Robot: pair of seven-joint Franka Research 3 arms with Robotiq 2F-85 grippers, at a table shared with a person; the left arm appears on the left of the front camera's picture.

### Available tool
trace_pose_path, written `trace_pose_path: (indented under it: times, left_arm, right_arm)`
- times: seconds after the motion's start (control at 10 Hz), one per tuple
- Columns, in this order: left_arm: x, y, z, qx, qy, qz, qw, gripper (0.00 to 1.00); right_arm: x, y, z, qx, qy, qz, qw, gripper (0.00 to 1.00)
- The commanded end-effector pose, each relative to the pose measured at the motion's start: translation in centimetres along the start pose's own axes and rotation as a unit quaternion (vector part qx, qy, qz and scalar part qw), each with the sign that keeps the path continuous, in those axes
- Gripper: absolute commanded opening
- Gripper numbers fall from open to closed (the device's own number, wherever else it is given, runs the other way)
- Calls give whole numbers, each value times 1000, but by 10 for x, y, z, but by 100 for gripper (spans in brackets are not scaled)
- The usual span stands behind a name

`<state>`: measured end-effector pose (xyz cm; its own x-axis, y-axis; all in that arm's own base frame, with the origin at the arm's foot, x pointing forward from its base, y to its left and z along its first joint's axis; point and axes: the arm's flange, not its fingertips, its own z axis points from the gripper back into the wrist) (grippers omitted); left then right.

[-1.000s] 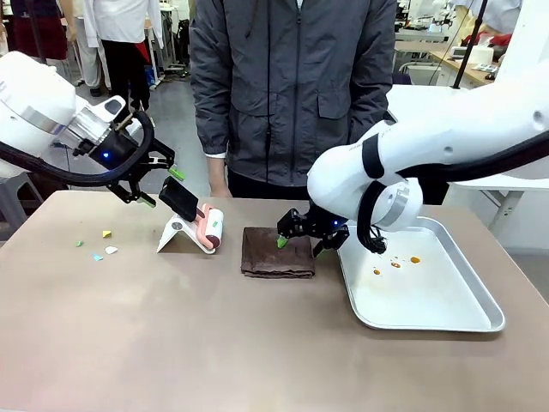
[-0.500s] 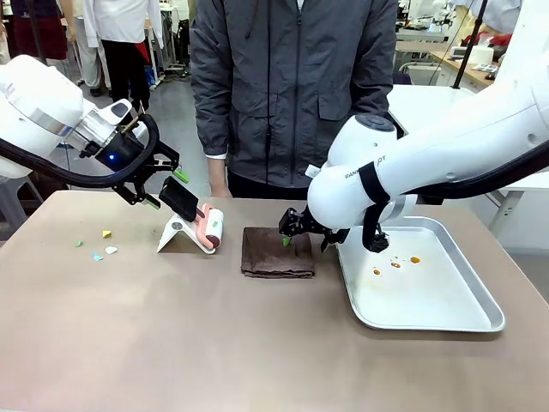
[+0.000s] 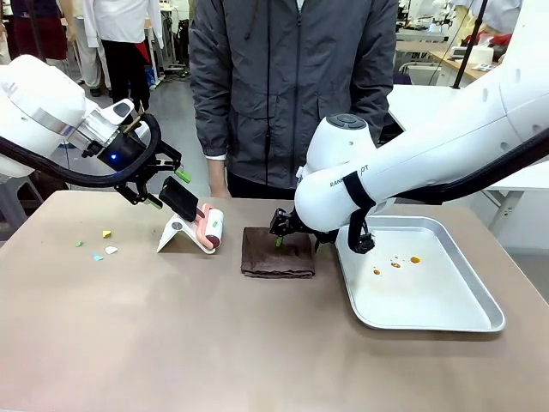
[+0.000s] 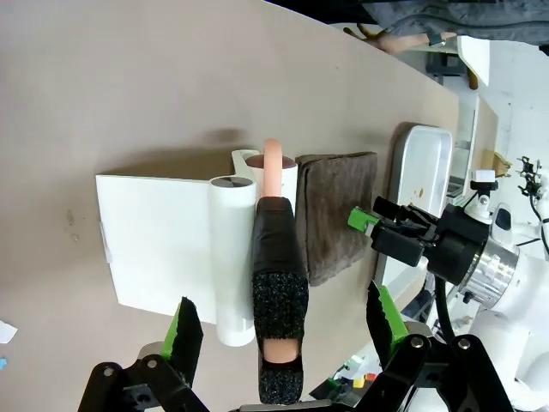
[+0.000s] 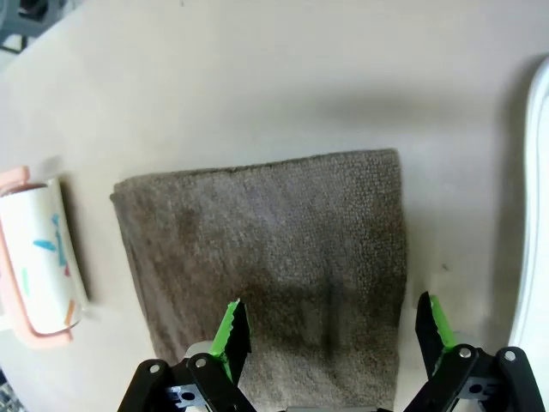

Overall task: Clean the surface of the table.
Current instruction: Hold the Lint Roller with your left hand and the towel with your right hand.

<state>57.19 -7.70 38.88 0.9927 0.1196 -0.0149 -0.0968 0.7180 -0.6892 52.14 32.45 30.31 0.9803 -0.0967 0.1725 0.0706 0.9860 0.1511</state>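
The brownish table [image 3: 171, 343] carries small coloured scraps [image 3: 107, 233] at its left. A folded brown cloth [image 3: 276, 253] lies mid-table. My right gripper [image 3: 293, 235] hovers open just above the cloth's far edge. In the right wrist view its green pads straddle the cloth [image 5: 274, 257], with the right gripper [image 5: 332, 330] holding nothing. A lint roller [image 3: 210, 230] leans on a white stand [image 3: 174, 233]. My left gripper [image 3: 167, 189] is open around the roller's black handle [image 4: 279, 283]. In the left wrist view the left gripper [image 4: 283, 322] has clear gaps on both sides of the handle.
A silver tray [image 3: 463, 322] with a few orange crumbs [image 3: 395, 263] sits at the right of the table. A person in a grey jacket [image 3: 292, 86] stands at the far edge. The near half of the table is bare.
The right arm has turned a little, its gripper staying over the cloth. The left gripper edged slightly toward the roller handle.
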Motion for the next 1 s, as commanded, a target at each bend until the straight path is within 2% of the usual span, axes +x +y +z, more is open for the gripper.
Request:
trace_pose_path:
  times: [0.0, 0.3, 0.4, 0.5, 0.6, 0.7, 0.9]
  left_arm:
    - [5, -1, 1, -9, 8, -11, 1000, 100]
    - [5, 0, 0, -10, 10, -11, 1000, 100]
    - [5, 0, -1, -6, 0, -11, 1000, 68]
    - [5, 0, 0, -10, 0, -12, 1000, 42]
    - [5, 0, 0, -9, 0, -13, 1000, 11]
    - [5, 0, -1, -11, 0, -13, 1000, 0]
    - [5, -1, 0, -13, -4, -15, 1000, 0]
  right_arm:
    - [3, 13, -5, -33, -6, -15, 999, 100]
    - [3, 15, -8, -45, -2, -12, 999, 100]
    - [3, 14, -7, -48, -4, -10, 999, 98]
    - [3, 14, -8, -46, 3, -11, 999, 40]
    - [2, 14, -9, -48, 5, -13, 999, 38]
    - [2, 13, -8, -51, 5, -13, 999, 0]
    - [3, 14, -9, -50, 5, -13, 999, 0]
